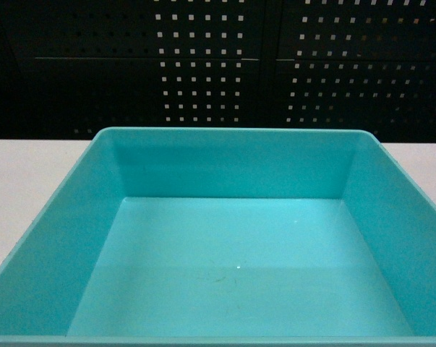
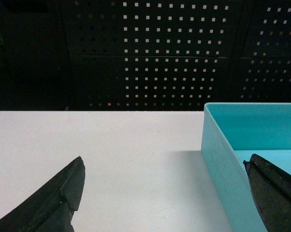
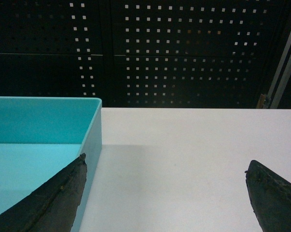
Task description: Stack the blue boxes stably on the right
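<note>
A turquoise blue box (image 1: 232, 166) fills most of the head view, empty, sitting on the white table. Only this one box shows. My left gripper (image 2: 164, 166) is open and straddles the box's left wall (image 2: 217, 159): its right finger (image 2: 275, 193) is over the box's inside, its left finger (image 2: 58, 193) over bare table. My right gripper (image 3: 165, 166) is open and straddles the box's right wall (image 3: 92, 145): its left finger (image 3: 58, 193) is over the inside, its right finger (image 3: 275, 193) over the table. Neither gripper appears in the head view.
The white table (image 1: 30, 181) extends left (image 2: 111, 145) and right (image 3: 193, 145) of the box. A black perforated panel (image 1: 225, 65) stands behind the table's far edge. A metal frame post (image 3: 283, 63) rises at the far right.
</note>
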Motion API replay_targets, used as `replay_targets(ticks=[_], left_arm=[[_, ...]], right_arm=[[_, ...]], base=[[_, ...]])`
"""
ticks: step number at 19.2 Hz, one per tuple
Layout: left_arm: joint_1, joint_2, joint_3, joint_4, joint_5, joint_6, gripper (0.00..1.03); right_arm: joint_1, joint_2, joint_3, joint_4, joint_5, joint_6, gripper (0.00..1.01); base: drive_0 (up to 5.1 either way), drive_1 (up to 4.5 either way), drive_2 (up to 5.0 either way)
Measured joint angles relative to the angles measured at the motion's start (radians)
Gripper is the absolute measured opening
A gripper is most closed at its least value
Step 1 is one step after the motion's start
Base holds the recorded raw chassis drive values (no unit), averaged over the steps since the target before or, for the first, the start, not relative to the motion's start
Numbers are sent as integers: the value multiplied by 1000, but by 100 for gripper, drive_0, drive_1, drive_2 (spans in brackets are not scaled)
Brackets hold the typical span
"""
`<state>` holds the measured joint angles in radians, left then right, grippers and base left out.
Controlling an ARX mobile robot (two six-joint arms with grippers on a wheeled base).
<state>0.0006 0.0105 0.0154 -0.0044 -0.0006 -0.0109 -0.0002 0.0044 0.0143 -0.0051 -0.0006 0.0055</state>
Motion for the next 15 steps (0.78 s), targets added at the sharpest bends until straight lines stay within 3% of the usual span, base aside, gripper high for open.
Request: replay_targets(ticks=[15], left_arm=[[0, 0, 0, 0, 0, 0, 98]], right_arm=[[0, 0, 0, 0, 0, 0, 98]], base=[[0, 0, 0]])
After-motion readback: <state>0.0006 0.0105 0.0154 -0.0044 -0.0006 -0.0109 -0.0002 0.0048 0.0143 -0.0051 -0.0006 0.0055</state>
